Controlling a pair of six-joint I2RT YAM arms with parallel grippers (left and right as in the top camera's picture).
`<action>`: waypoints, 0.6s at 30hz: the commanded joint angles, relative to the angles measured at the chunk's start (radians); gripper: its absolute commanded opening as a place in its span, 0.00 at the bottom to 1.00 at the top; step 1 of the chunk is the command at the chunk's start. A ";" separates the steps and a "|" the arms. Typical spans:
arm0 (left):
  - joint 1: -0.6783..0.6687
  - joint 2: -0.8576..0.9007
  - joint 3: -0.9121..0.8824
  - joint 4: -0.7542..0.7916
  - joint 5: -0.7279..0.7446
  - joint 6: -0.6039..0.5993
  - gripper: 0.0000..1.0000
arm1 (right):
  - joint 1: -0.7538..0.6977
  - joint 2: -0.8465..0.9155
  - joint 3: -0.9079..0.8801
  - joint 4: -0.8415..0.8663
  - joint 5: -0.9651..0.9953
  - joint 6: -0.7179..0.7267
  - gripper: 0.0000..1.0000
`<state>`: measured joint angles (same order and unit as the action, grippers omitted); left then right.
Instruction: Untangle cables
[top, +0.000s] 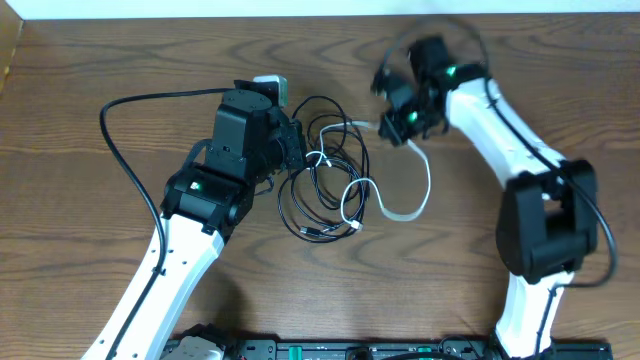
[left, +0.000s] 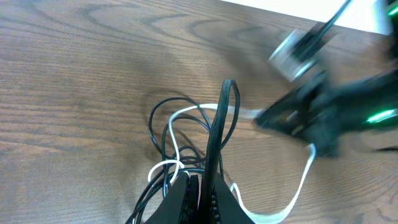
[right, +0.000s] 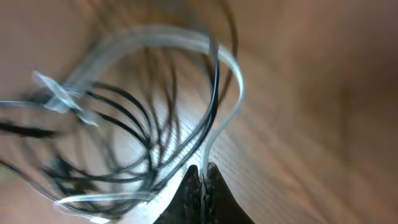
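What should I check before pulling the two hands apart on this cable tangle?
1. Left hand shut on a loop of thin black cable: ok.
2. Right hand shut on white flat cable: ok.
3. Right hand pinching only the white one: cannot tell, a black strand runs beside it.
4. Cables separated: not ok, black and white loops lie wound together.
5. Right wrist view sharp: not ok, blurred.
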<state>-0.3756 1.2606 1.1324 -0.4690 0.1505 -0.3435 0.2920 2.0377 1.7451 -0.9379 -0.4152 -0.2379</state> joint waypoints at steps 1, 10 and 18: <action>0.002 0.014 -0.017 -0.002 -0.006 -0.009 0.09 | -0.026 -0.156 0.179 -0.055 0.076 0.103 0.01; 0.002 0.106 -0.081 0.021 -0.101 -0.009 0.09 | -0.252 -0.360 0.512 -0.263 0.258 0.234 0.01; 0.075 0.196 -0.081 0.090 -0.232 -0.009 0.08 | -0.525 -0.452 0.514 -0.338 0.182 0.233 0.01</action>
<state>-0.3500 1.4422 1.0534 -0.3885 -0.0093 -0.3431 -0.1703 1.6081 2.2471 -1.2648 -0.2008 -0.0238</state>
